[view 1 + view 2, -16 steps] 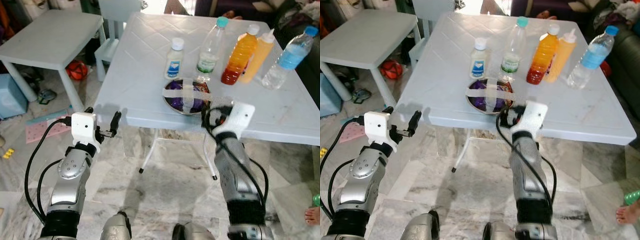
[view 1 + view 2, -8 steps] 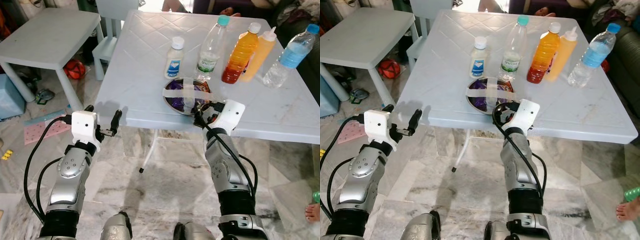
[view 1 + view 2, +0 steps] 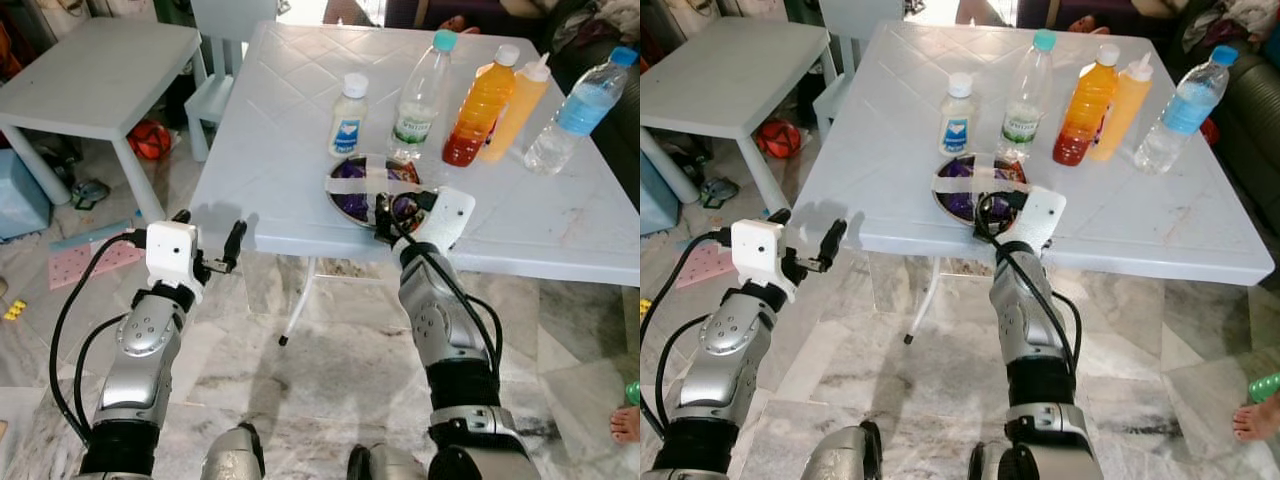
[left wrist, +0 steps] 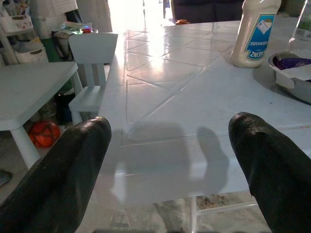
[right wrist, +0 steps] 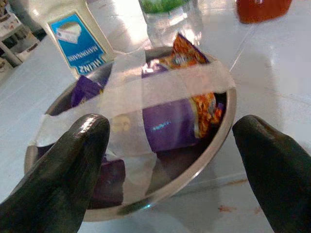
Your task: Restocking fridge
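Now the right gripper (image 5: 170, 145) hovers wide open, empty, over the taped steel bowl (image 3: 360, 190); left gripper (image 4: 170, 160) open too, holding nothing.

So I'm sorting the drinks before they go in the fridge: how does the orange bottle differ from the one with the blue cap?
The orange bottle holds orange liquid that darkens to red at the base; the blue-capped bottle holds clear liquid. The orange bottle has a white cap, the other a blue one. The orange bottle stands nearer the middle of the table, the blue-capped one at its right side. Both stand upright.
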Tool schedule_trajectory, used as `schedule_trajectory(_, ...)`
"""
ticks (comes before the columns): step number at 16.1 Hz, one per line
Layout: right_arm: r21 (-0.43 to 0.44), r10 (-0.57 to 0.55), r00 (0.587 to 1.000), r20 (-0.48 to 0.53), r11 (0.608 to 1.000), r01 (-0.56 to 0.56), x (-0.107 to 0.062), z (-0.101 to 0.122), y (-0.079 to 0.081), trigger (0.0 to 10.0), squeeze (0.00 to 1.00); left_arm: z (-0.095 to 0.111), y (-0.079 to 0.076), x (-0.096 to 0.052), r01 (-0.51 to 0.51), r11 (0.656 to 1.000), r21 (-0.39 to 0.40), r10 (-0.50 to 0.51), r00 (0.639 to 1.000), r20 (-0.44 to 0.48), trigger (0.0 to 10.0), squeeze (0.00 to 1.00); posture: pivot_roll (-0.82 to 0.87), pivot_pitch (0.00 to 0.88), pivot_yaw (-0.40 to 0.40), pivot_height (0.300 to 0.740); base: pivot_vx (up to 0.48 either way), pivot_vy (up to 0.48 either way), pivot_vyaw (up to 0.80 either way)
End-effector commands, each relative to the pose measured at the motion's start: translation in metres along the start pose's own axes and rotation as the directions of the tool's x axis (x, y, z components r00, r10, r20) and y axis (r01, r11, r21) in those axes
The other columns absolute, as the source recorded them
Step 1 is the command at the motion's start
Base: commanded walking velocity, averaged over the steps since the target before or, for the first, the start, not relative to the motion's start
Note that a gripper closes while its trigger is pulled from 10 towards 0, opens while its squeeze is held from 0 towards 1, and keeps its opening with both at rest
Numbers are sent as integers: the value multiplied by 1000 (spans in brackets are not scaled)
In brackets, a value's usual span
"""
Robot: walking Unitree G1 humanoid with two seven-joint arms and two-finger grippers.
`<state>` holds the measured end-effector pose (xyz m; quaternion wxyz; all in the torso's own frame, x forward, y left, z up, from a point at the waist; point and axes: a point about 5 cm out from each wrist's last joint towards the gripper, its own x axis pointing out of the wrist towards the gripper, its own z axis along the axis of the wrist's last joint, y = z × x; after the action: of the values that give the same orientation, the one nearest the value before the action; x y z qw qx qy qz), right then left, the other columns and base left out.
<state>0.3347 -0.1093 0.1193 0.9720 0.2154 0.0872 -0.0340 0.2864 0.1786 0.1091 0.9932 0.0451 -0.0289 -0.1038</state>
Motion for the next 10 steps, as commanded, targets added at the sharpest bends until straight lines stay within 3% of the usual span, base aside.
schedule_trajectory(1, 63, 9, 1000, -27, 998, -7, 3, -1, 13, 10000, 0, 3, -1, 1, 16, 1000, 9, -16, 1000, 2, 10000, 0, 33, 97, -45, 740, 0, 0, 0)
schedule_trajectory(5, 104, 6, 997, -72, 995, 1, 3, -8, 18, 10000, 0, 3, -1, 1, 17, 1000, 10, -17, 1000, 2, 10000, 0, 35, 98, -44, 740, 0, 0, 0)
schedule_trajectory(6, 123, 8, 997, -81, 992, 2, 2, -10, 18, 9412, 0, 3, -1, 2, 18, 1000, 11, -18, 1000, 3, 10000, 0, 35, 99, -43, 740, 0, 0, 0)
schedule_trajectory(7, 139, 12, 996, -88, 990, 0, 3, -11, 19, 6314, 0, 4, -1, 2, 19, 1000, 11, -19, 1000, 3, 10000, 0, 36, 100, -41, 740, 0, 0, 0)
schedule_trajectory(8, 165, 24, 994, -102, 986, -7, 3, -12, 20, 0, 0, 4, -1, 2, 20, 1000, 12, -20, 1000, 3, 10000, 0, 37, 101, -42, 740, 0, 0, 0)
schedule_trajectory(10, 204, 31, 992, -120, 979, -6, 7, -10, 20, 0, 0, 4, -2, 2, 22, 1000, 13, -22, 1000, 3, 10000, 0, 37, 100, -42, 740, 0, 0, 0)
